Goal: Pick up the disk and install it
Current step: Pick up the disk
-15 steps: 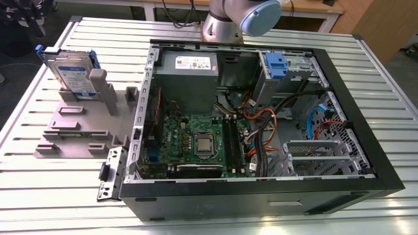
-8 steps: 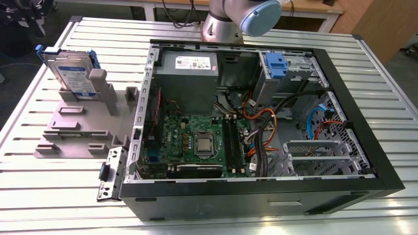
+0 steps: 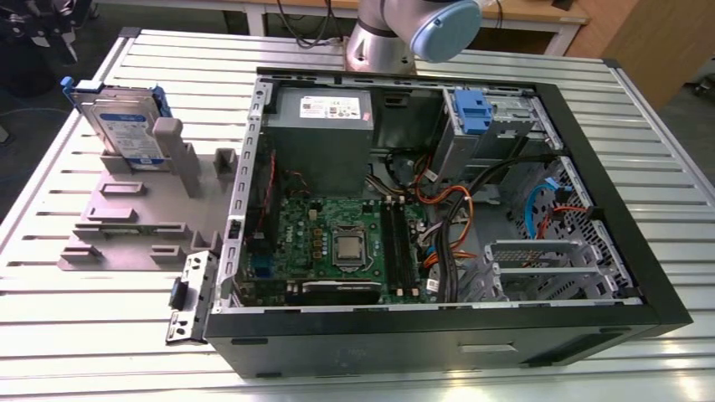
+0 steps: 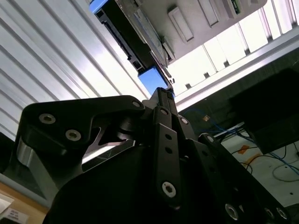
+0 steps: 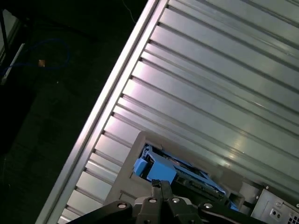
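Observation:
The disk [image 3: 117,126] stands upright on its edge in a grey holder [image 3: 123,226] at the exterior view's left, silver-grey with a white-and-blue label and a blue carrier frame. Both wrist views look down on it: its dark edge and label [image 4: 135,35] in the second wrist view, its blue carrier end [image 5: 156,168] in the first. My gripper [image 4: 161,93] hangs above the disk and apart from it, fingers together with nothing between them. Its fingertips [image 5: 158,185] sit just short of the carrier's blue end.
An open black computer case [image 3: 581,167] lies beside the holder, showing a motherboard [image 3: 335,239], a power supply [image 3: 324,126] and a drive bay with a blue latch [image 3: 470,113]. The slatted metal table [image 3: 67,335] ends at an edge [image 5: 107,93] near the holder.

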Motion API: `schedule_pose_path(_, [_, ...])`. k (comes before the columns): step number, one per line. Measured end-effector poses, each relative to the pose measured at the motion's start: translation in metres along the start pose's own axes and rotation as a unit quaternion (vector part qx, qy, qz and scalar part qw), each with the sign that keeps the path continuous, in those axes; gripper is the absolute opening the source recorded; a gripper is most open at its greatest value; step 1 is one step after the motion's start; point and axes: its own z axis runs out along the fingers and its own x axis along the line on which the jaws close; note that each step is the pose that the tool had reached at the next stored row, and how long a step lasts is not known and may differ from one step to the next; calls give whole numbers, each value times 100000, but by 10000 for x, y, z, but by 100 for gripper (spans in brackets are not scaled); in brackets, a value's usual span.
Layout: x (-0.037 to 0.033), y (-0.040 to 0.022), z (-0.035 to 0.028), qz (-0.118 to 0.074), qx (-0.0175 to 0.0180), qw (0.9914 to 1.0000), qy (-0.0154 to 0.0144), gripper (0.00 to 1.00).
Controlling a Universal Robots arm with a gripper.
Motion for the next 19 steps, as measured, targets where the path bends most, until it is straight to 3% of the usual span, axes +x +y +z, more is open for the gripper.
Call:
schedule_pose_path(10, [0, 0, 2, -3857, 19, 99925, 165, 11])
schedule_pose_path(19, [0, 0, 4, -7262, 37, 99735, 308, 11])
